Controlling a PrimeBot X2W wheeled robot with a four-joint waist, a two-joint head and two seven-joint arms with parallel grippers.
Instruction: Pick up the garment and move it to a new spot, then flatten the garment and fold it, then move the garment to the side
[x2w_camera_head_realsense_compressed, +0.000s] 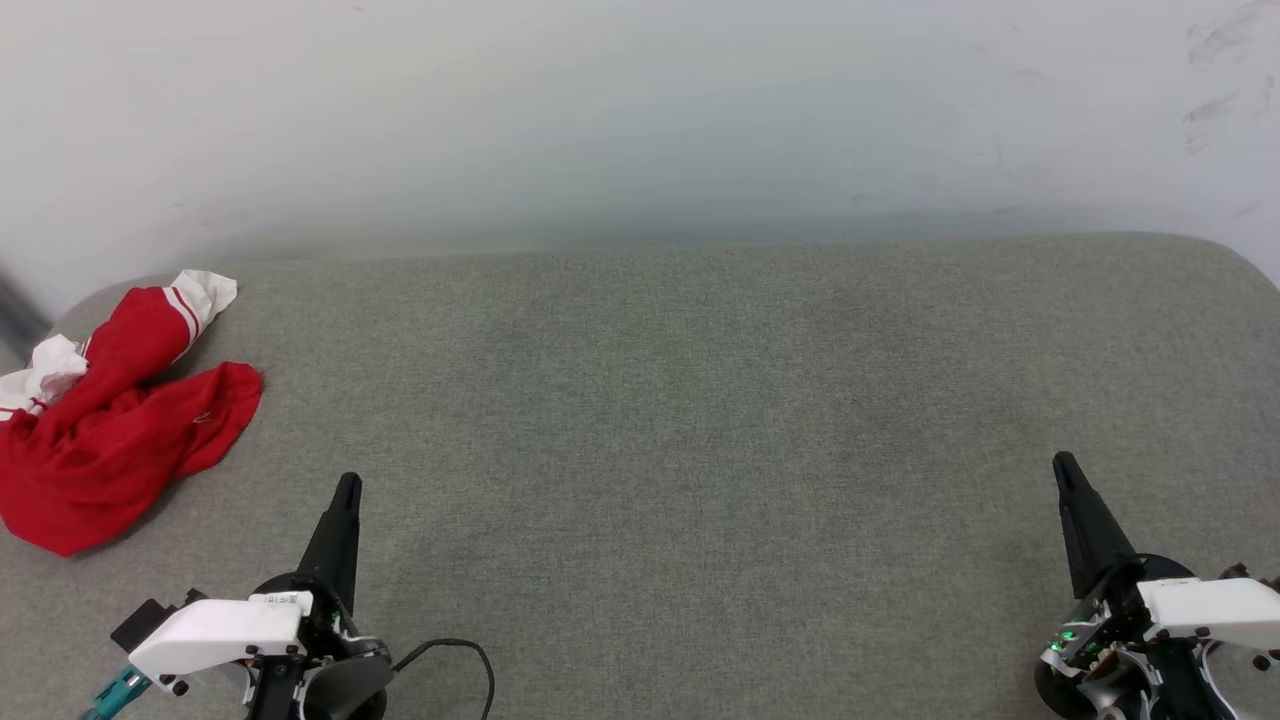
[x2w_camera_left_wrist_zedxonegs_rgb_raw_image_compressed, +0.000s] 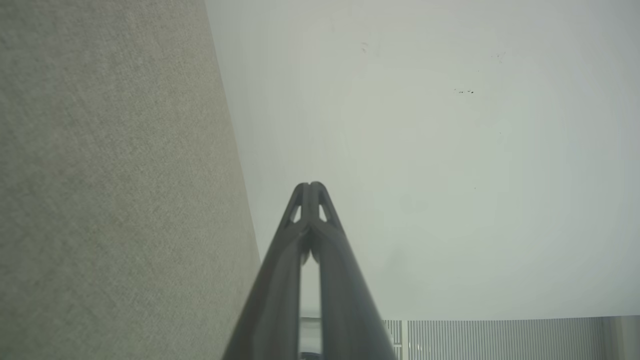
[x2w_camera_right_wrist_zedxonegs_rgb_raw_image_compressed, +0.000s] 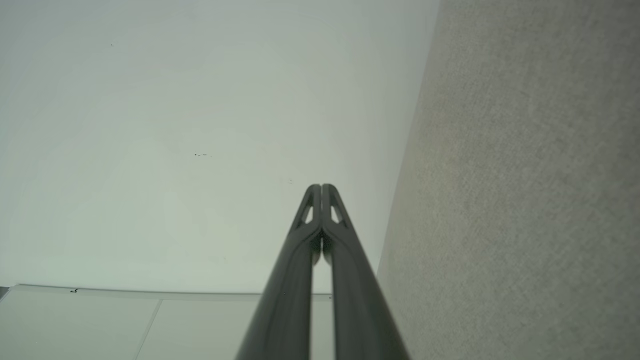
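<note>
A wide grey fabric-covered surface (x2w_camera_head_realsense_compressed: 700, 400), rounded at its far corners, meets a plain pale wall (x2w_camera_head_realsense_compressed: 640, 120) with a few dark scuffs (x2w_camera_head_realsense_compressed: 1215, 40) at the upper right, under soft even light, and a ribbed white panel (x2w_camera_left_wrist_zedxonegs_rgb_raw_image_compressed: 500, 340) stands beyond its edge.

left end effector (x2w_camera_head_realsense_compressed: 347, 487): two long black fingers (x2w_camera_left_wrist_zedxonegs_rgb_raw_image_compressed: 280, 280) tapering to a point, with little cut-out slots near the tips
right end effector (x2w_camera_head_realsense_compressed: 1062, 462): same black tapered look
wrist covers (x2w_camera_head_realsense_compressed: 215, 632): white plastic, dark screws, small sticker on the left one
cable (x2w_camera_head_realsense_compressed: 450, 641): thin black loop off the left wrist
lights (x2w_camera_head_realsense_compressed: 1068, 635): green glow inside the right wrist
teal part (x2w_camera_head_realsense_compressed: 110, 695): pokes out under the left cover
</note>
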